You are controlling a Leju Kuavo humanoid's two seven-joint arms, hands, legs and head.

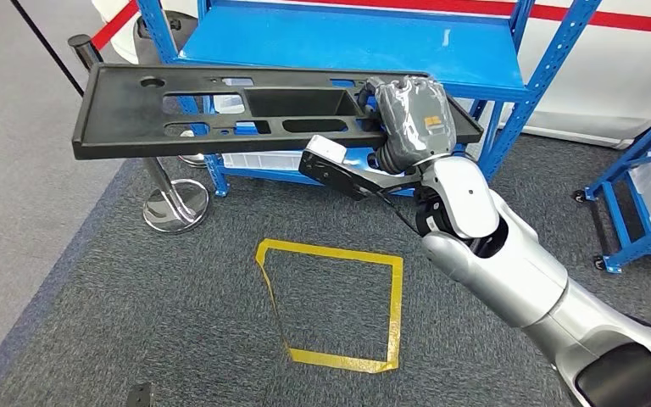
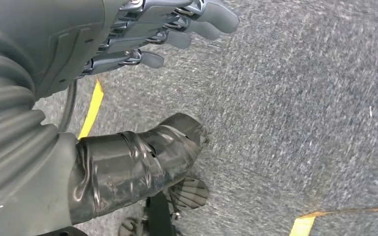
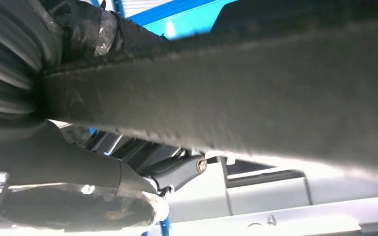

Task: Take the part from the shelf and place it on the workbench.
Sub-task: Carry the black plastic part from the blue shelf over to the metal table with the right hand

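Ahead of us stands the blue shelf (image 1: 347,42), its top board bare where we can see it, with a grey carpet (image 1: 136,322) spreading below and a square of yellow tape (image 1: 331,301) marked on it, likely a standing spot. Next in size is the part (image 1: 220,110) — a long, flat black panel with slots and a sunken pocket — held roughly level in the air in front of the shelf, clear of the board and reaching out to our left. Our right hand (image 1: 411,114) grips it at its right end, fingers wrapped over the top edge; the right wrist view looks along the panel's dark underside (image 3: 226,98). Holding it by one end leaves a long overhang, so we judge it could sag or twist. Our left hand (image 2: 142,44) hangs over the carpet, fingers apart, holding nothing. No workbench appears here — the placing is not yet done.
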